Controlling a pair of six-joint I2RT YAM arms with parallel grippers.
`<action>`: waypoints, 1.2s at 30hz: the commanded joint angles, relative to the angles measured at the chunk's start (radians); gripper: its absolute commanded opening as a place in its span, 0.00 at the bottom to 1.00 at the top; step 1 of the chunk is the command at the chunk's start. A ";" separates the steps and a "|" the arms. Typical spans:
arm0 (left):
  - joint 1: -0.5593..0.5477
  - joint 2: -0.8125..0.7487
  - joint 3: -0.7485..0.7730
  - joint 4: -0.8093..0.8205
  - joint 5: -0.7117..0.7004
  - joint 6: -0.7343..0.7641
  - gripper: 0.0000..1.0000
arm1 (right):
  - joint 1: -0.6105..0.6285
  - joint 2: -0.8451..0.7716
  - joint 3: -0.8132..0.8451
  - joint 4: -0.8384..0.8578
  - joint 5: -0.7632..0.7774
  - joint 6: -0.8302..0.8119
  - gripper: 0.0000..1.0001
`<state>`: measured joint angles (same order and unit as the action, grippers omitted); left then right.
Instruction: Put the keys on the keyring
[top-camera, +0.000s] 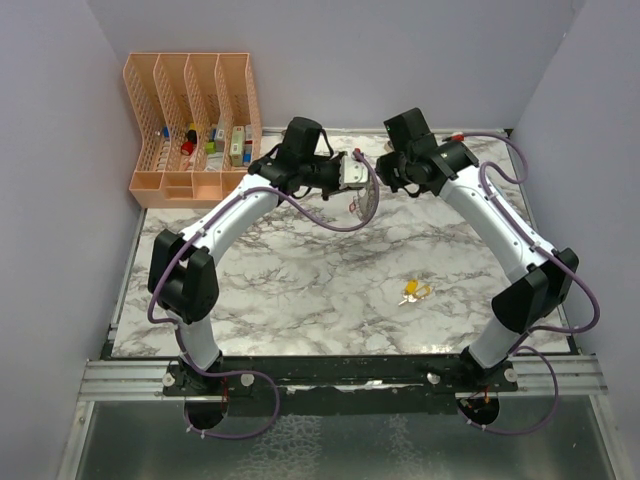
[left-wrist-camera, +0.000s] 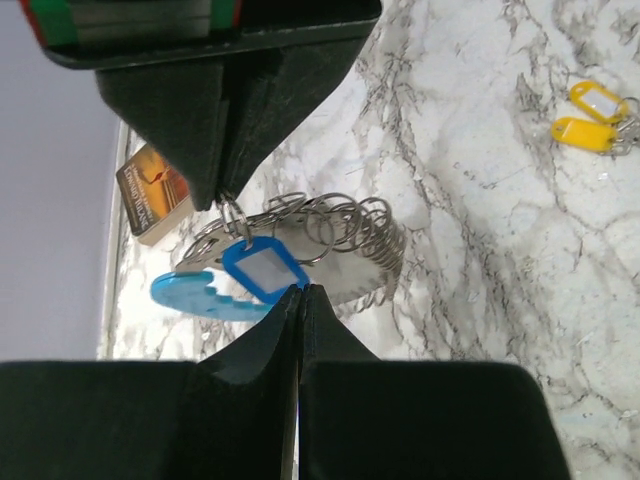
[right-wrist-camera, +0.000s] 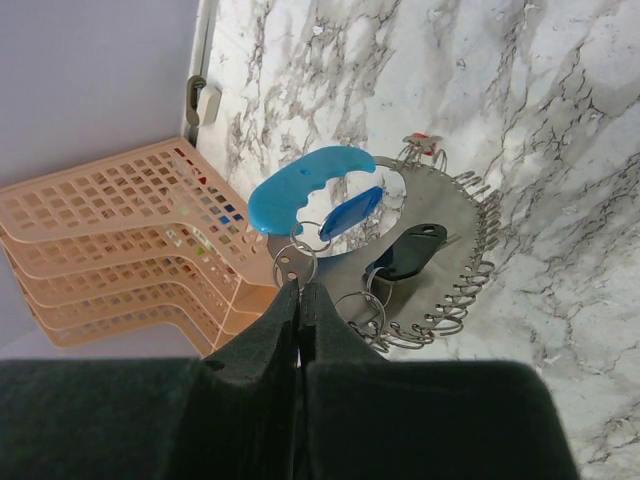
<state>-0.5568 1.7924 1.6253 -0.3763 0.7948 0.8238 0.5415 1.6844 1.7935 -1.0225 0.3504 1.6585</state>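
Peach slotted organiser (top-camera: 192, 120), small items inside, at the marble table's (top-camera: 300, 290) far-left corner

Near and middle counter (top-camera: 300, 300): bare marble, a wide lane between the two arms.

One item in that lane: yellow-tagged keys (top-camera: 413, 291), right of centre, well apart from both arm bases.

Back left corner: an upright orange file rack (top-camera: 195, 120) fills it. The left arm's forearm runs near its front right corner.

Back middle: left claw (left-wrist-camera: 300, 292) and right claw (right-wrist-camera: 299, 287) meet tip to tip, both clamped on the keyring (top-camera: 362, 200). No gap to pass between them.

Small brown box (left-wrist-camera: 152, 195) sits at the counter's edge by a wall, beyond the keyring.

Walls close in on the left, back and right. A metal rail (top-camera: 340, 378) runs along the near edge.
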 joint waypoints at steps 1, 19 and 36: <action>-0.002 -0.019 0.055 -0.004 -0.043 0.054 0.01 | 0.002 -0.055 -0.016 0.050 -0.005 -0.007 0.01; -0.002 -0.041 0.039 0.136 -0.006 -0.091 0.40 | 0.001 -0.058 -0.040 0.099 -0.035 -0.019 0.01; -0.003 -0.031 0.026 0.180 0.025 -0.158 0.20 | 0.002 -0.071 -0.062 0.124 -0.037 -0.021 0.01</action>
<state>-0.5568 1.7840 1.6569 -0.2176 0.7937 0.6777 0.5411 1.6585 1.7420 -0.9493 0.3237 1.6436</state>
